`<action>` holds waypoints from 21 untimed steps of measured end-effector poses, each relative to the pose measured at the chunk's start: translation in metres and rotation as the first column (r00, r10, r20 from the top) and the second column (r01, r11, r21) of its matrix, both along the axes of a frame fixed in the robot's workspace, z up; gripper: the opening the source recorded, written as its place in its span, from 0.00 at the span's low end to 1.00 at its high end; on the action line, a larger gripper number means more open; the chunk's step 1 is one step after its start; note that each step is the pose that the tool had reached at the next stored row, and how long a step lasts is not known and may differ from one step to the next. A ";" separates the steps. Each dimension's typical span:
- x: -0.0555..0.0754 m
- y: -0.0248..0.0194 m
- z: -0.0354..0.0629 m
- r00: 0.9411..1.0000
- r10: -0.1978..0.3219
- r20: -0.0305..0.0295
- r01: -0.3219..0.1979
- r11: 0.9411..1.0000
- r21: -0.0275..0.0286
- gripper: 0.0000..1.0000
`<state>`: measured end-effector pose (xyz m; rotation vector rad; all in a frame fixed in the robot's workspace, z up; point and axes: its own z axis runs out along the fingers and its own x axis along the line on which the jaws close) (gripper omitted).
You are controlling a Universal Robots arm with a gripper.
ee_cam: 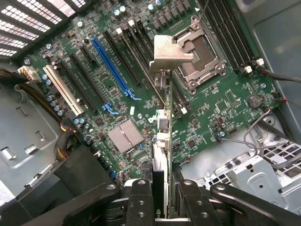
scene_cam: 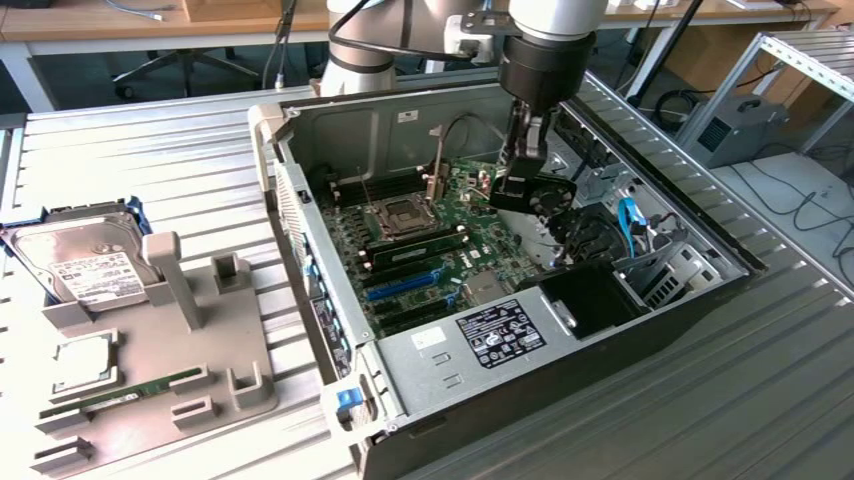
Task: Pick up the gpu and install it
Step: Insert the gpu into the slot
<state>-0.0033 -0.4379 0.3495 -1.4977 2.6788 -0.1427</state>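
Note:
My gripper (scene_cam: 525, 160) hangs inside the open computer case (scene_cam: 694, 290), above the right part of the green motherboard (scene_cam: 441, 250). It is shut on the gpu (scene_cam: 514, 190), a slim black card held on edge. In the wrist view the gpu (ee_cam: 161, 155) runs edge-on away from the gripper (ee_cam: 161, 200), clamped between the two black fingers (ee_cam: 139, 197). Its silvery metal bracket (ee_cam: 170, 54) is at the far end. The card floats above the board, between the black expansion slots (ee_cam: 141, 52) and the CPU socket (ee_cam: 200, 54), touching neither.
A grey holder (scene_cam: 200, 400) at the exterior view's left carries a hard drive (scene_cam: 83, 265), a CPU (scene_cam: 83, 360) and a green RAM stick (scene_cam: 127, 392). A blue slot (ee_cam: 113, 66), a heatsink (ee_cam: 125, 135) and cables (ee_cam: 268, 141) lie on and around the board. The case walls stand on every side.

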 end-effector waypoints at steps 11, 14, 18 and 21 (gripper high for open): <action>0.000 0.0000 -0.0002 0.999 0.049 0.000 -0.049 0.999 0.000 0.26; 0.000 0.0000 -0.0002 0.998 0.066 0.000 -0.066 0.998 -0.001 0.26; 0.000 0.0000 -0.0004 0.996 0.090 0.000 -0.090 0.996 -0.001 0.26; 0.000 0.0000 -0.0004 0.995 0.102 0.000 -0.102 0.995 -0.001 0.26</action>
